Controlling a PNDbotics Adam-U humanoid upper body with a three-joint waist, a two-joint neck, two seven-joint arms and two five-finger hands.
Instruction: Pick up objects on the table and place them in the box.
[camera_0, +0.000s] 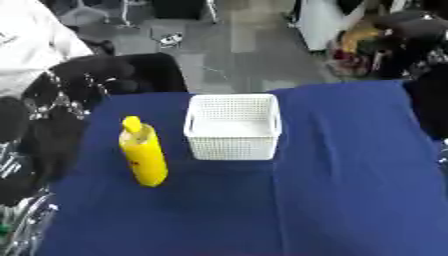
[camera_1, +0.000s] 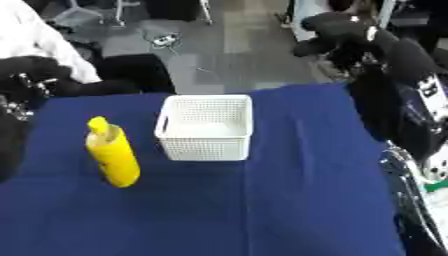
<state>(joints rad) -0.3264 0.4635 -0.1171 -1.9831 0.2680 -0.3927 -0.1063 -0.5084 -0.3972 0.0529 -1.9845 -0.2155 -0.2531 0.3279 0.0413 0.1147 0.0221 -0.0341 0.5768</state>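
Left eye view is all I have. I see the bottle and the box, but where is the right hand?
Observer: The right hand shows in the right eye view, at the upper right, beyond the table's far edge.
Operator: Is it near the box?
Observer: No. It is apart from the box, off to its far right.
Operator: And the arm?
Observer: The right arm comes down beside the table's right edge.

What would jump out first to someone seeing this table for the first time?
The bright yellow bottle standing upright on the dark blue table, left of centre. Just right of it and a little farther back sits a white basket, apart from the bottle, with nothing visible inside it.
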